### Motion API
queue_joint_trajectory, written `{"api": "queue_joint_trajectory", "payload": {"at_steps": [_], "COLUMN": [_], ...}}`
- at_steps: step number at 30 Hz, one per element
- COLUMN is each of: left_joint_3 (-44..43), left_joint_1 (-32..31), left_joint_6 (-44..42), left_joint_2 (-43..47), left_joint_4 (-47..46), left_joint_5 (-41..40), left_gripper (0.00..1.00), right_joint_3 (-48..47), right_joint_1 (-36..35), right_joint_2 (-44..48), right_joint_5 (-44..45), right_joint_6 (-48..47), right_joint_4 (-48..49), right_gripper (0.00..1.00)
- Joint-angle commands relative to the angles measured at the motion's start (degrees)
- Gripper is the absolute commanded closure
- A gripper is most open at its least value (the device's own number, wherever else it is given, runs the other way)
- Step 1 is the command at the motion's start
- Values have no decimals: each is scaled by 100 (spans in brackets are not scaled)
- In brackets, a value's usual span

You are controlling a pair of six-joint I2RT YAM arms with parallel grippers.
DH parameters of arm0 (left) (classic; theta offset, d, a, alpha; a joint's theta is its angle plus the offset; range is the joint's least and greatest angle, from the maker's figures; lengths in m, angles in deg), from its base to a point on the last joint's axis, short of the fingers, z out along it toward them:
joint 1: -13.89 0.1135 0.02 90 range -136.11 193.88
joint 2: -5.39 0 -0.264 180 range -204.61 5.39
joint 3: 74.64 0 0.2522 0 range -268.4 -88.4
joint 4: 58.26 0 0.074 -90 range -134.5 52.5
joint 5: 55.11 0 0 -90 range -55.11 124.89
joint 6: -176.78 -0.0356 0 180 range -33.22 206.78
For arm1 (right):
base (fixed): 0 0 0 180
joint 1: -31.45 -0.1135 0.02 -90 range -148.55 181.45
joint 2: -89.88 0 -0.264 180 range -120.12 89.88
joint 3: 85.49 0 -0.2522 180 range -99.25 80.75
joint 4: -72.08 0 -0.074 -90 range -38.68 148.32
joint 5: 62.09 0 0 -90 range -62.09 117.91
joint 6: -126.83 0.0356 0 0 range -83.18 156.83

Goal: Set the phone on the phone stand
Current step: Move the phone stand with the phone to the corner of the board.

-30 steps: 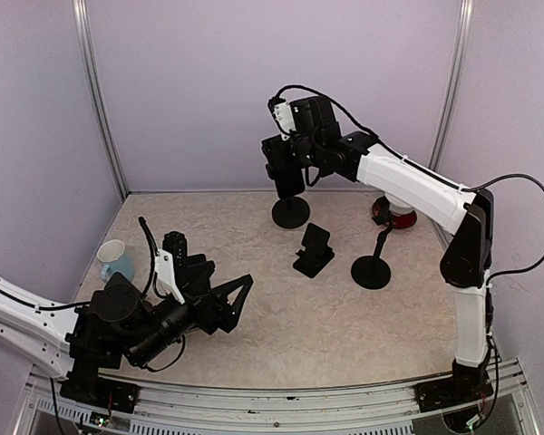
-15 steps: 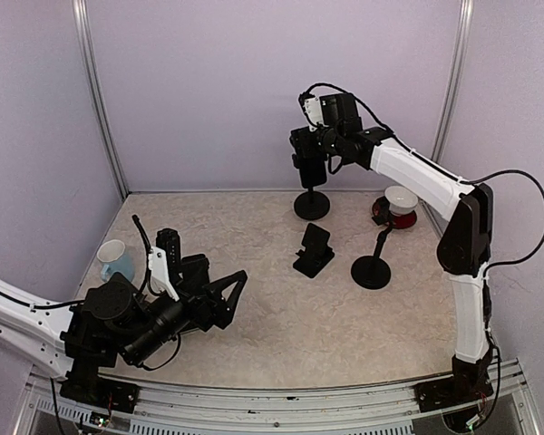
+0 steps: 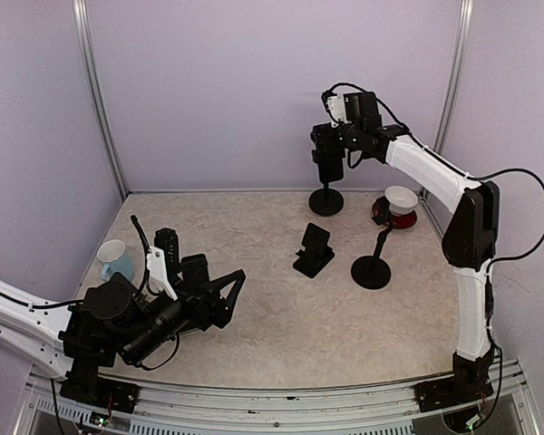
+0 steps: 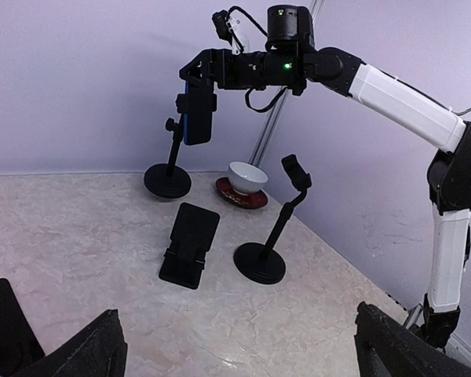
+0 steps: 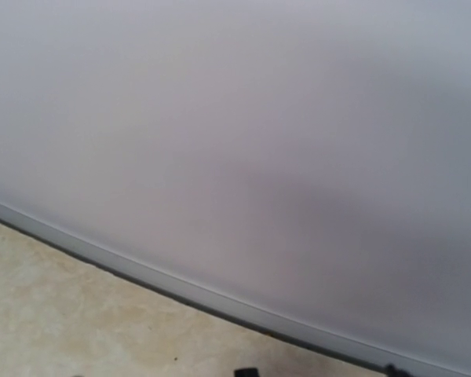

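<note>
Beige marbled table point(image 3: 344, 326). On it: folding phone stand point(image 3: 314, 251), centre; round-based clamp stand point(image 3: 372, 270) just right of it; second round-based pole stand point(image 3: 325, 201) by the rear wall; red saucer point(image 3: 382, 217), right rear; blue cup point(image 3: 114, 258), far left.

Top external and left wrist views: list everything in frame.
phone: 1, dark, blue edge, upright in the right hand, rear
rear pole stand: 1, black, round base, beside the phone
front pole stand: 1, black, round base, right of centre
folding stand: 1, black, centre
bowl: 1, white, on a red saucer, rear right
cup: 1, pale blue, left side
table: 1, beige marbled
right hand: 1, black, shut on phone
left hand: 1, black, open, near left
</note>
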Motion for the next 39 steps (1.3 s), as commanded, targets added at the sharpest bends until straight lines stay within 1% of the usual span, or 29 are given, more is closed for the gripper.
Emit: {"api": "queue_joint_trajectory", "payload": {"at_steps": [1,8,12,27,31,36,39], "left_joint_3": [-42,-68,-102,-156,-163,-237,-284], "left_joint_1": [-43,-42,-42,-42,-44,-45,-42], "left_joint_6": [57,92,100,89,86,37,3], "left_joint_2": [86,61,14,-125,-154,-283,-362], "left_joint_4": [107,134,154,148,154,100,75], "left_joint_5": [-86,-116,-120,-157,-183,-178,-144], "left_gripper": [1,1,1,1,1,1,1], "right_joint_3": [-77,36,85,763,761,758,775], "right_joint_1": [175,509,677,1244,1339,1391,1422], "right_joint_2": [109,124,142,333,345,327,301], "right_joint_5": [-315,-676,-743,-1125,-1247,-1373,-1440], "right_joint_6": [-31,-16,-36,84,113,112,138], "right_joint_4": [973,945,931,1129,1152,1113,1099], "right_gripper": [66,66,66,66,66,65,62]}}
